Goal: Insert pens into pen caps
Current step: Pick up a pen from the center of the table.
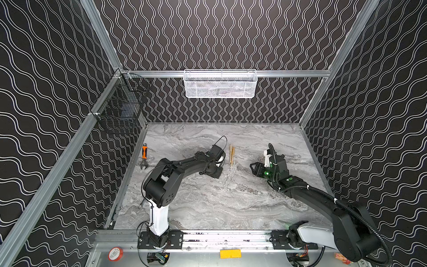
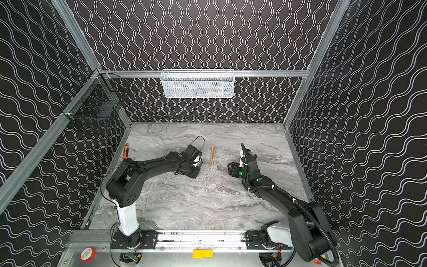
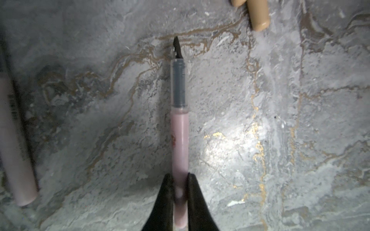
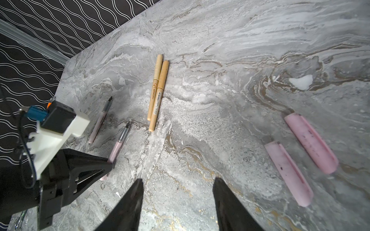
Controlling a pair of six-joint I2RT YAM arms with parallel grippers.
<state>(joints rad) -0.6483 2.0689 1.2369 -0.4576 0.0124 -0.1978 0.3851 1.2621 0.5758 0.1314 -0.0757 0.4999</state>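
Left gripper [image 3: 180, 177] was clamped on the tail of a pink pen [image 3: 179, 136], nib bare, near the middle of the counter [image 3: 300, 140]. Right gripper [image 4: 178, 182] stood half-spread and empty near two pink caps [image 4: 288, 172]. Pen judged light, stiff and slick (thin barrel may swivel), so a mid-barrel hold looked safer.

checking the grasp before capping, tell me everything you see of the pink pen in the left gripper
The pink pen is a slim, pale pink plastic barrel with a translucent grey grip section and a dark tapered tip, uncapped. The left gripper is shut on its rear end. It lies flat on or just above the marble table.
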